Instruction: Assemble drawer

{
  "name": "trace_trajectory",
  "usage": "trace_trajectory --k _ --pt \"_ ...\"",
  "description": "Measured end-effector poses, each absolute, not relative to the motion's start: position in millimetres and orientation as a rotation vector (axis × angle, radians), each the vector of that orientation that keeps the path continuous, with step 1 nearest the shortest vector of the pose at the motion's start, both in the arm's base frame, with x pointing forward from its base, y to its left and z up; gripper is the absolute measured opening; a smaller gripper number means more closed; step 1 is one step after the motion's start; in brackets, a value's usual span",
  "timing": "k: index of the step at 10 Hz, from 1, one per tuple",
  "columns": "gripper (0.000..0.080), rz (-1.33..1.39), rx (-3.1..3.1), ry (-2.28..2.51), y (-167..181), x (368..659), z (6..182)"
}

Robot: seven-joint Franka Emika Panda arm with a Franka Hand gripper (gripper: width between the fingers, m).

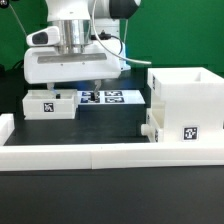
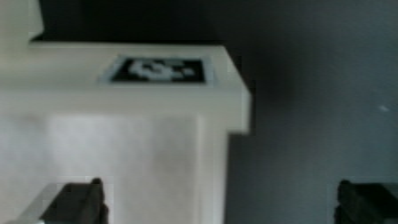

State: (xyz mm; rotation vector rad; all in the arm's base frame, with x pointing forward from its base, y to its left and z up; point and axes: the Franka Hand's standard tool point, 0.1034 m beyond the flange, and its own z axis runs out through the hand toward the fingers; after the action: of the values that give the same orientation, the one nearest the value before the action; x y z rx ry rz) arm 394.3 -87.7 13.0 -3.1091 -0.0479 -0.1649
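The jaws stand wide apart, holding nothing. In the wrist view the two dark fingers (image 2: 75, 200) frame a white tagged block (image 2: 125, 140) whose straight edge runs between them, with dark open room beyond that edge. In the exterior view the arm (image 1: 75, 60) hangs in the upper left of the frame over a shallow tray (image 1: 50, 103) and the marker board (image 1: 108, 97). The tall casing (image 1: 190, 100) stands at the exterior view's right, well apart from the tray, bare tabletop (image 1: 105, 122) between them. A low rail (image 1: 100, 155) borders the lower frame, just in front of the casing.
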Motion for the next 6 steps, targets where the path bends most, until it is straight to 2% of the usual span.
trace_trajectory --k 2,6 --pt "0.0649 -0.158 -3.109 -0.056 -88.8 390.6 6.6" --pt "0.0649 -0.158 -3.111 -0.113 -93.7 387.6 5.7"
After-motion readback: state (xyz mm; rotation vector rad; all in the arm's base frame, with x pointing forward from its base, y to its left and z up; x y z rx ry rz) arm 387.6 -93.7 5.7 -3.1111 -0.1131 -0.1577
